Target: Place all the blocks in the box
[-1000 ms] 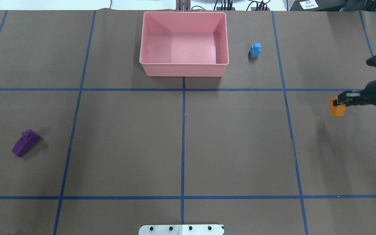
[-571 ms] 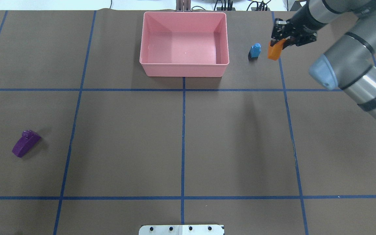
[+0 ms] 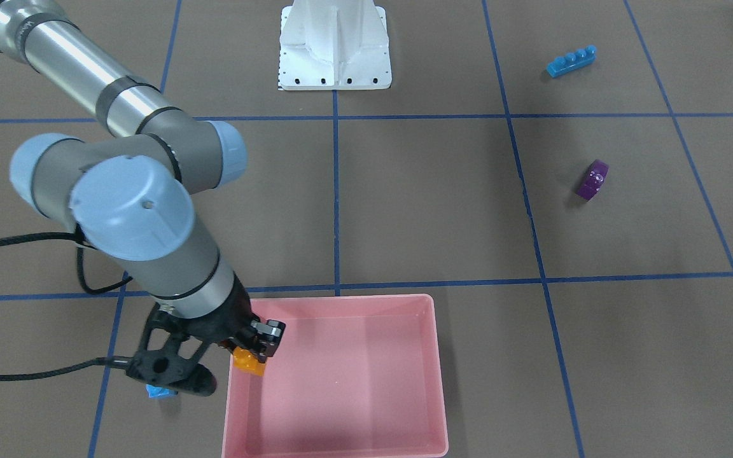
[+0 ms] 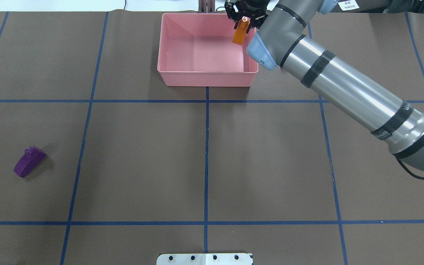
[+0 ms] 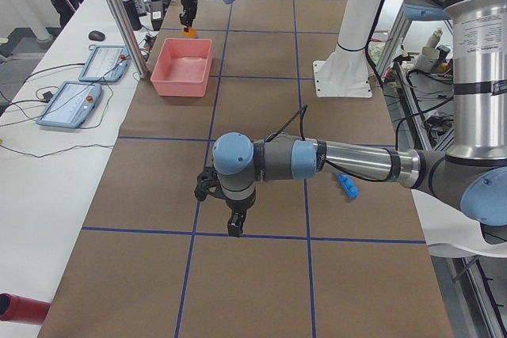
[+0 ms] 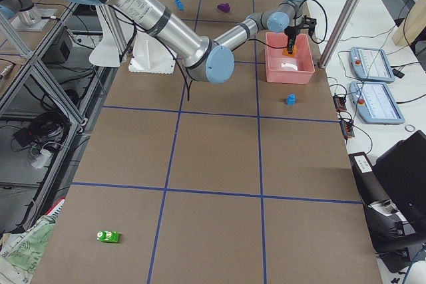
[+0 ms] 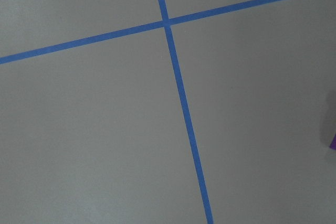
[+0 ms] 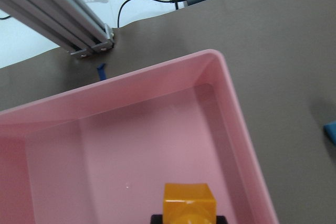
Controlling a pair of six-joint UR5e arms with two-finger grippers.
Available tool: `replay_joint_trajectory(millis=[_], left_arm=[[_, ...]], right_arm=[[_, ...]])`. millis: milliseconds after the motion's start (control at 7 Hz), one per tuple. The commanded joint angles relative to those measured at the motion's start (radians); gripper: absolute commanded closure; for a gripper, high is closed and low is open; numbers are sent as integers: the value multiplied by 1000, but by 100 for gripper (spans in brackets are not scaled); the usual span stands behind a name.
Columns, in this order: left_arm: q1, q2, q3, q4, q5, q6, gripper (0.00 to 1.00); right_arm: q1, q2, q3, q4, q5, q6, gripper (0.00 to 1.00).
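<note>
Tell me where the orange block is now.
In the overhead view, the orange block is held by the right gripper above the far right corner of the pink box.

The overhead view looks forward and down from behind the white base (image 4: 204, 258), the pink box (image 4: 207, 78) at its far edge. The front-facing view looks steeply down from the opposite side, the box nearest. These 2 views share the box, the purple block (image 4: 29, 161) and the blue tape lines (image 4: 206, 154). The 2 side views look along the table (image 5: 261, 275) from its ends, far back; both include the box. The left wrist camera sits close over bare table, perhaps with a purple sliver at its right edge. The right wrist camera looks closely into a box corner over the orange block (image 8: 189, 203).
</note>
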Motion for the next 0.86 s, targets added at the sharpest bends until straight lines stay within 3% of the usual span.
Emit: replay_joint_trajectory(millis=[0,143,429,571,714], left_arm=[[0,-6,-3,-3,0,5,0],[2,-25,-5,-49,-1,-1,0],[12,-34,4,-231,-3,-46,0],[20,-31,-18,-245,-51,-188,0],[20,-31,-6,-247,-126,-205,0]], right_arm=[[-79,84,-184,147,-111,46,97],[-87,83,-192,149,-122,47,2],[-83,84,-185,139,-110,44,0],[-54,81,-182,120,-60,13,0],[0,71,-139,25,11,-103,0]])
